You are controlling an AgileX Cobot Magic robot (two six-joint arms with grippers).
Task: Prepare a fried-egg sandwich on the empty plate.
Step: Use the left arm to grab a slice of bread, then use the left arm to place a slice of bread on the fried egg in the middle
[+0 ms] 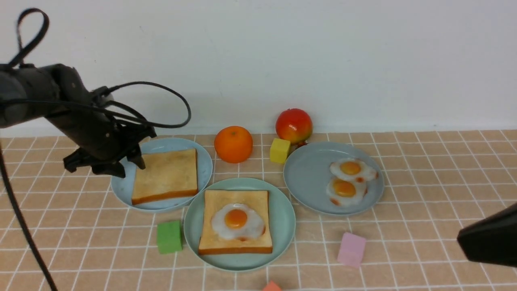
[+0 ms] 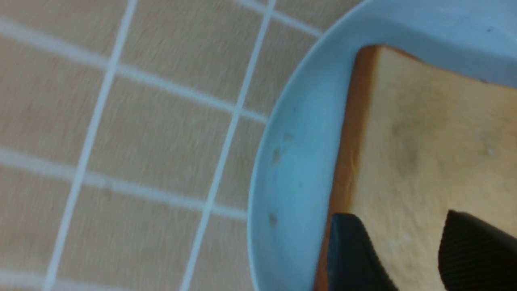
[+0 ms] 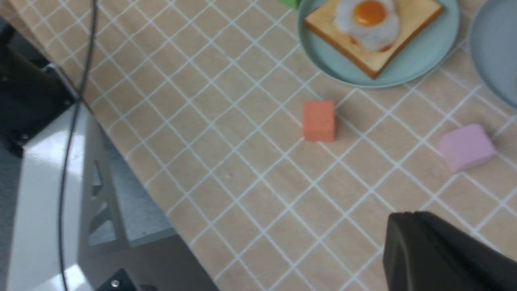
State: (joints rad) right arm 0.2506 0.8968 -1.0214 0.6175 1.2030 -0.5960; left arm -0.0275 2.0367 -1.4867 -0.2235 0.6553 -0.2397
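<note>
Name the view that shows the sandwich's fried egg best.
Front view: the fried egg lies whole on the toast. Right wrist view crops it at the frame edge; left wrist view misses it.

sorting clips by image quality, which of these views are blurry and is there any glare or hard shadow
Front view: sharp, evenly lit, soft shadows only, no harsh glare on the fried egg. Left wrist view: blurred, tile lines smeared, the toast slice soft. Right wrist view: mildly soft, the right gripper a featureless dark shape.

plain white wall behind tan tiled tabletop
</note>
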